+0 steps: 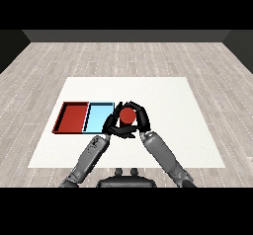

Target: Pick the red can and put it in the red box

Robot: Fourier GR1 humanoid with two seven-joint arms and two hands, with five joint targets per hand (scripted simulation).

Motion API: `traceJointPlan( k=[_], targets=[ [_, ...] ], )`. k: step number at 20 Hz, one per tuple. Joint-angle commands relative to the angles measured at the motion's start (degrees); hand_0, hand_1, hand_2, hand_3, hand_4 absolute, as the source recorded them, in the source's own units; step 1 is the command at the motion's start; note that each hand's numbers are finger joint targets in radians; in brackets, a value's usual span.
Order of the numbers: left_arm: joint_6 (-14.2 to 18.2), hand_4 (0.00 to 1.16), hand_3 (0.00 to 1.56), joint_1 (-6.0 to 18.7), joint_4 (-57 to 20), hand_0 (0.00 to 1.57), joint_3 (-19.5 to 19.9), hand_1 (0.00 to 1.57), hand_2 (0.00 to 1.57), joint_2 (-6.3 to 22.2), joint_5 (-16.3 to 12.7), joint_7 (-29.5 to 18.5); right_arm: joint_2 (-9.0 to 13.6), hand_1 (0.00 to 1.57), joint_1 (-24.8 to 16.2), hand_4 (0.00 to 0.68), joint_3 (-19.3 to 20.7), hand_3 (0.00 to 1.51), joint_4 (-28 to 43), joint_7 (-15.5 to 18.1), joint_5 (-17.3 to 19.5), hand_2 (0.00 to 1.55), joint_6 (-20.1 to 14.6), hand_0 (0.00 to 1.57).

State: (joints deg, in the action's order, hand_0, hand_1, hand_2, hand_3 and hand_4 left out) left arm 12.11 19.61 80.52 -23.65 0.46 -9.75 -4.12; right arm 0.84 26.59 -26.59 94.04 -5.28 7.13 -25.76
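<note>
The red can [128, 114], seen from above as a red disc, sits just right of the light blue tray [98, 116], between both robot hands. The right robot hand [141, 116] curls over and around the can from the right and far side, its fingers arched along the can's upper rim, so it appears to have hold of it. The left robot hand [113, 123] lies against the can's left and near side with its fingers bent; whether it grips the can or merely rests beside it cannot be told. Whether the can stands on the white table [168, 100] or is raised just above it cannot be told either. The red tray [72, 118] lies at the far left, touching the blue tray, which separates it from the can. The step in hand is judged to be the grasp, or the start of the carry. The next move calls for lifting the can over the tray walls, carrying it leftward across the blue tray, and lowering it inside the red tray.
</note>
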Motion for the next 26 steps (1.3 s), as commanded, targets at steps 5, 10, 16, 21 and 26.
traceJointPlan(
  k=[5, 10, 16, 21, 26],
  targets=[
    [12.1, 0.51, 0.0, 1.9, -0.4, 0.0, -0.6, 0.0, 0.24, -0.4, 2.1, 3.9, -0.8, 1.48, -0.4, 0.521, -6.6, 1.38, -1.8, 4.3, -0.8, 1.43, -4.9, 1.48],
    [11.9, 0.73, 1.36, -4.0, 3.5, 1.57, 1.1, 1.57, 1.51, -0.4, 3.8, 5.9, -0.8, 1.48, 3.9, 0.543, -4.5, 1.38, -3.2, 0.2, -1.9, 1.44, -4.2, 1.48],
    [13.5, 0.75, 1.36, -4.3, 5.9, 1.57, 0.7, 1.57, 1.5, -0.4, 4.4, 7.5, -0.8, 1.51, 5.3, 0.522, -1.4, 1.38, -9.1, 7.4, -6.9, 1.45, -1.6, 1.51],
    [16.2, 0.96, 1.44, 6.5, -2.0, 1.57, 2.2, 1.57, 1.54, -0.4, -1.9, 3.6, -0.8, 1.46, 4.7, 0.518, -3.0, 1.39, -4.6, -0.1, -2.0, 1.43, -2.7, 1.46],
    [15.7, 1.04, 1.49, -0.4, 3.0, 1.57, 1.2, 1.57, 1.55, -0.4, 0.1, 0.6, -0.8, 0.7, 3.1, 0.0, -8.3, 0.3, -5.5, 0.8, -2.9, 0.85, -10.0, 0.7]
  ],
)
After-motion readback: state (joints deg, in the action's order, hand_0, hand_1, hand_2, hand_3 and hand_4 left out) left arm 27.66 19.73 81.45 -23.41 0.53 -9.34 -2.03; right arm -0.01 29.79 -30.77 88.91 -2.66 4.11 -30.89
